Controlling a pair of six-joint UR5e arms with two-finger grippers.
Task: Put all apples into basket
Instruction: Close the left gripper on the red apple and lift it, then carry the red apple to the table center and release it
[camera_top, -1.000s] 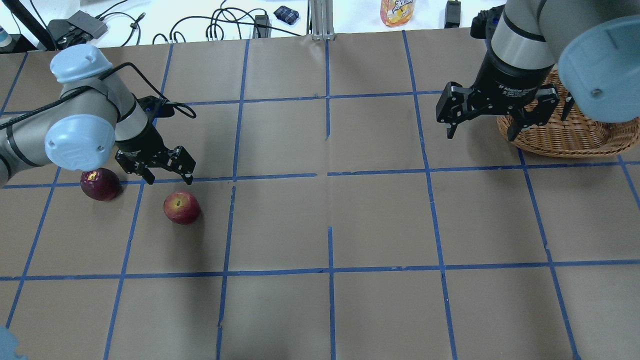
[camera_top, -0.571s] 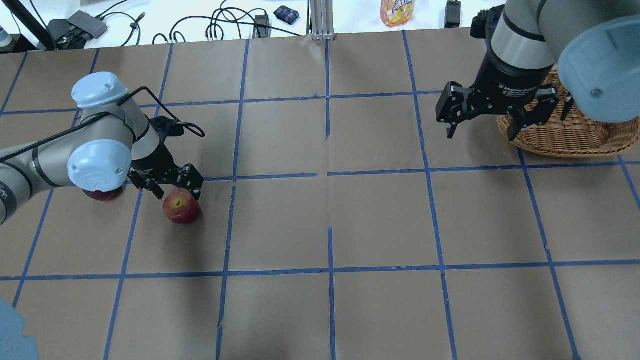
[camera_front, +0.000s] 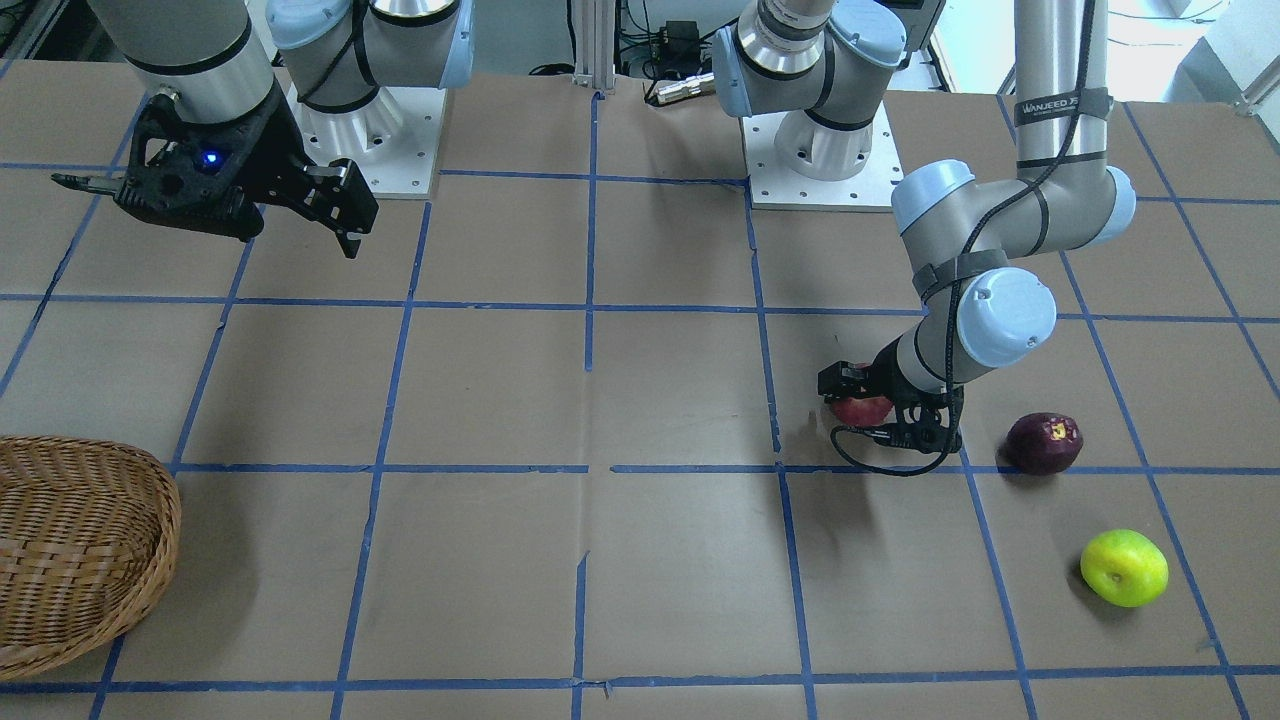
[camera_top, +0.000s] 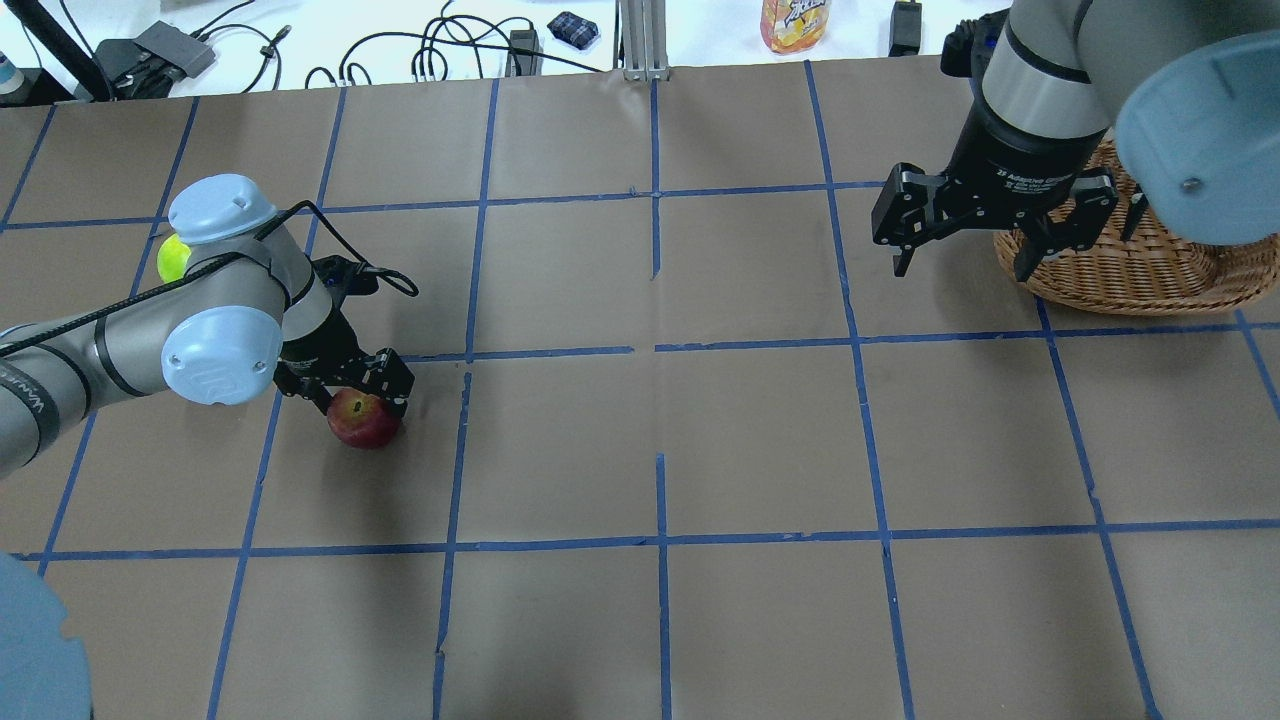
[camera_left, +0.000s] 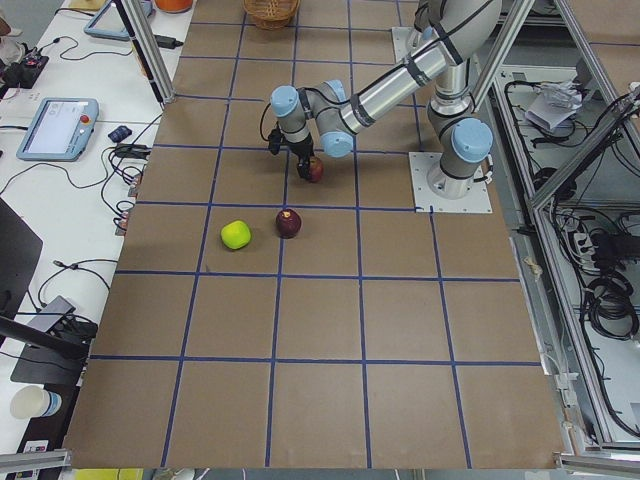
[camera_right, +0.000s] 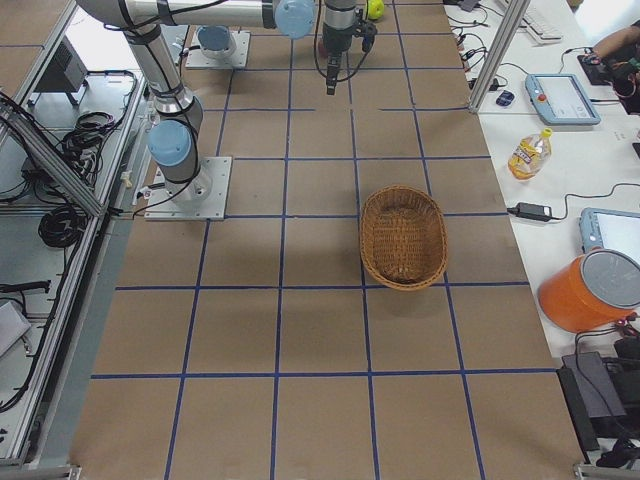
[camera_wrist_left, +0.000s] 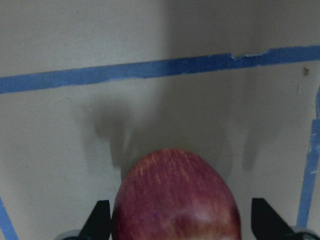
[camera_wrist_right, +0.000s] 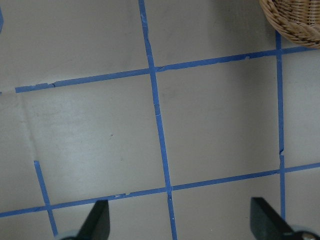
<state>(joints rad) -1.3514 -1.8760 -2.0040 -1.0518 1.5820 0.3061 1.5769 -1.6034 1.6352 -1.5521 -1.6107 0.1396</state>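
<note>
your left gripper (camera_top: 362, 402) has jaws wide apart, straddling the red apple (camera_top: 365, 428) on the tabletop (camera_top: 660, 620), not squeezing it | right gripper (camera_top: 960, 268) spread too, hanging high over bare table, away from the basket (camera_top: 1150, 275) | maroon apple (camera_front: 1043, 442) and green apple (camera_front: 1124, 568) sit near each other, well apart from the basket

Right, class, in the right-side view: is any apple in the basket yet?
No, the basket shows only bare wicker inside; the red apple, maroon apple and green apple are all on the table.
</note>
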